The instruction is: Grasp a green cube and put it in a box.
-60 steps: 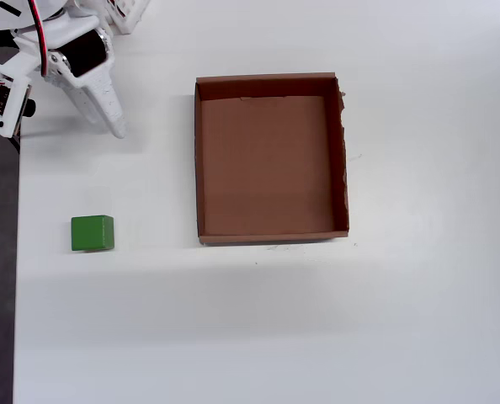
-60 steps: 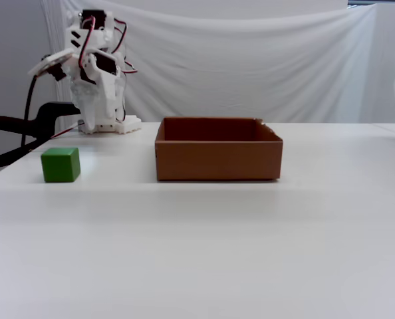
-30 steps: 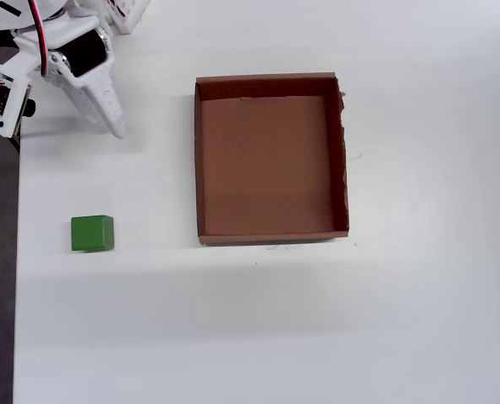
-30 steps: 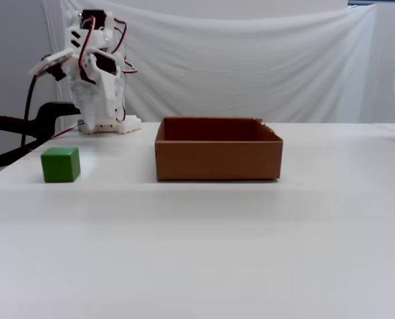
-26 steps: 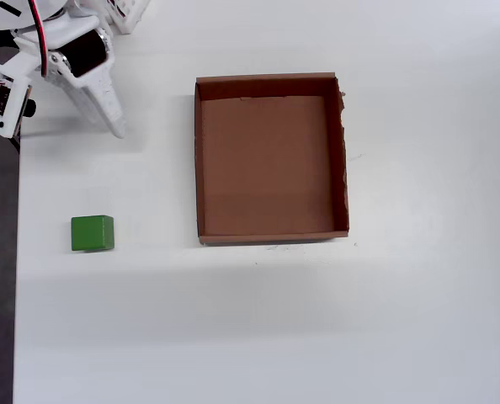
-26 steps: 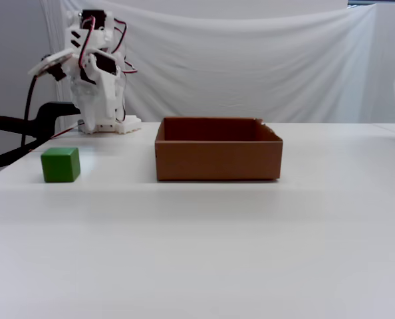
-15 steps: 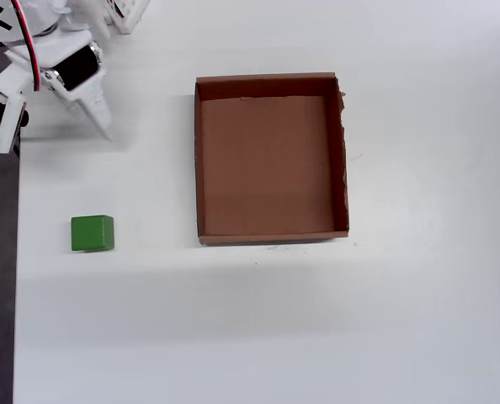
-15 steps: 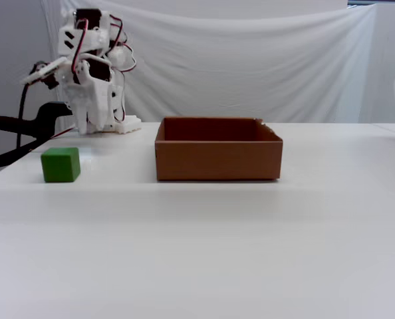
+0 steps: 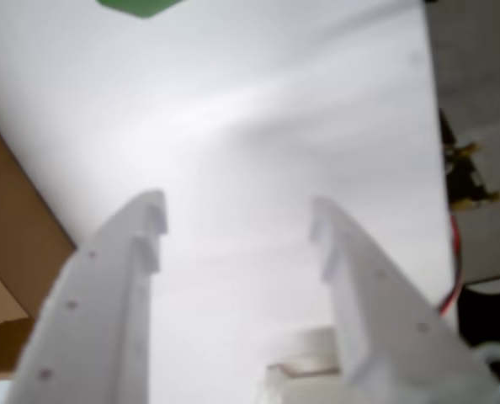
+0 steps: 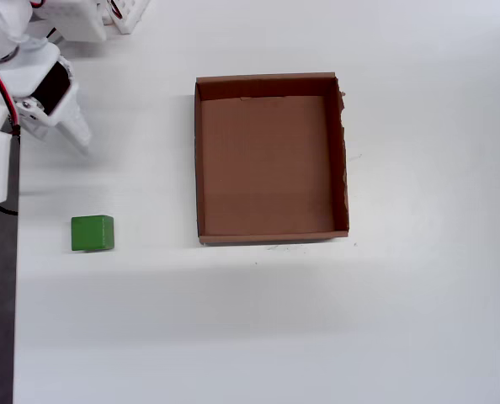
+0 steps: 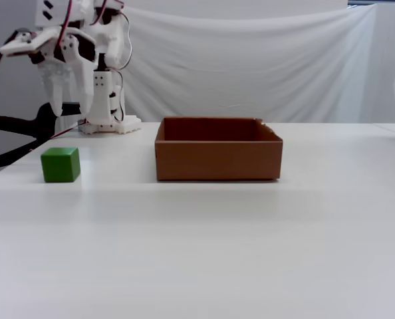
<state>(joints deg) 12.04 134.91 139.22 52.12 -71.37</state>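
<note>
The small bright-green cube (image 10: 92, 233) sat on the white bench (image 10: 317, 320), well left of the brown cardboard box (image 10: 271, 238). The white gripper (image 11: 69, 100) hung above it, fingers spread apart, holding nothing.

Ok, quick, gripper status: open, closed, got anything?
Gripper: open, holding nothing, only bare table between its fingers. The green cube sits untouched on the table.

Green cube (image 9: 138, 7) and box (image 9: 14, 252) cropped by the blurred wrist view's edges.
</note>
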